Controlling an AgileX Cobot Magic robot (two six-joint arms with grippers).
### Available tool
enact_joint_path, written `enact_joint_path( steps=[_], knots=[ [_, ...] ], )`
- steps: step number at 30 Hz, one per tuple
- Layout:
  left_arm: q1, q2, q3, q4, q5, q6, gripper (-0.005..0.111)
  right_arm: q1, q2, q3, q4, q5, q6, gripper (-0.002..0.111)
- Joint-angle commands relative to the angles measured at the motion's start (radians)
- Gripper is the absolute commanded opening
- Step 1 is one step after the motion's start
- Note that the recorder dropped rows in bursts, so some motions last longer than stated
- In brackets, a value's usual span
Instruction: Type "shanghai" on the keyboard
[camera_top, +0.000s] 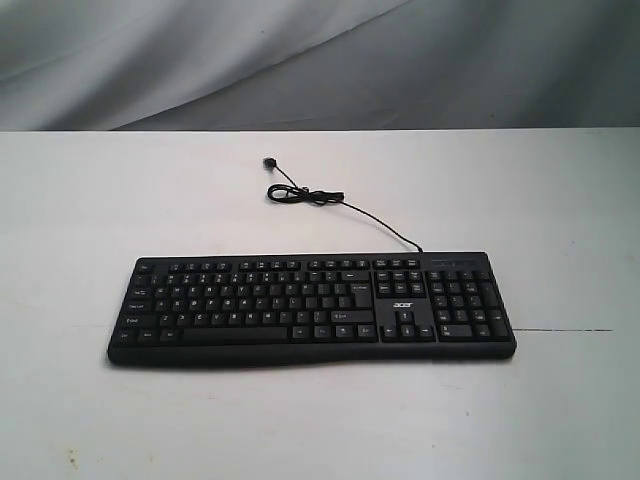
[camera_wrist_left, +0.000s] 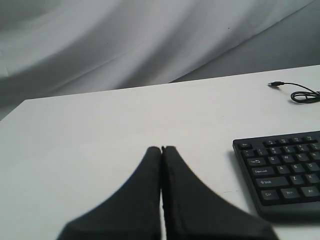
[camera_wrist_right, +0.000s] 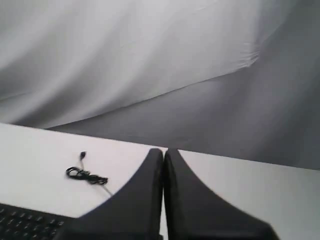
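The wide black keyboard (camera_top: 312, 308) lies flat on the white table, number pad toward the right, its thin black cable (camera_top: 330, 203) coiled behind it. Neither arm shows in the exterior view. In the left wrist view my left gripper (camera_wrist_left: 161, 148) is shut with nothing in it, above bare table off the keyboard's (camera_wrist_left: 282, 170) Esc end. In the right wrist view my right gripper (camera_wrist_right: 163, 150) is also shut and empty, raised beyond the keyboard's (camera_wrist_right: 27, 223) other end, with the coiled cable (camera_wrist_right: 86, 174) off to one side.
The white table (camera_top: 90, 200) ends at a far edge against a draped grey-white cloth backdrop (camera_top: 300, 60). The cable's plug (camera_top: 270, 161) lies loose on the table behind the keyboard.
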Motion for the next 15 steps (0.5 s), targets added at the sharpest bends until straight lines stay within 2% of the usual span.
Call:
enact_joint_path(
  steps=[1, 9, 12, 15],
  knots=[
    [-0.007, -0.004, 0.005, -0.002, -0.010, -0.004, 0.000, -0.136, -0.121, 0.006, -0.014, 0.111, 0.000, 0.000],
    [-0.007, -0.004, 0.005, -0.002, -0.010, -0.004, 0.000, -0.170, -0.069, 0.006, -0.069, 0.155, 0.000, 0.000],
    [-0.007, -0.004, 0.005, -0.002, -0.010, -0.004, 0.000, -0.170, -0.025, 0.039, -0.042, 0.100, 0.000, 0.000],
    [-0.007, -0.004, 0.005, -0.002, -0.010, -0.004, 0.000, -0.170, -0.021, 0.115, -0.110, -0.020, 0.017, 0.000]
  ],
)
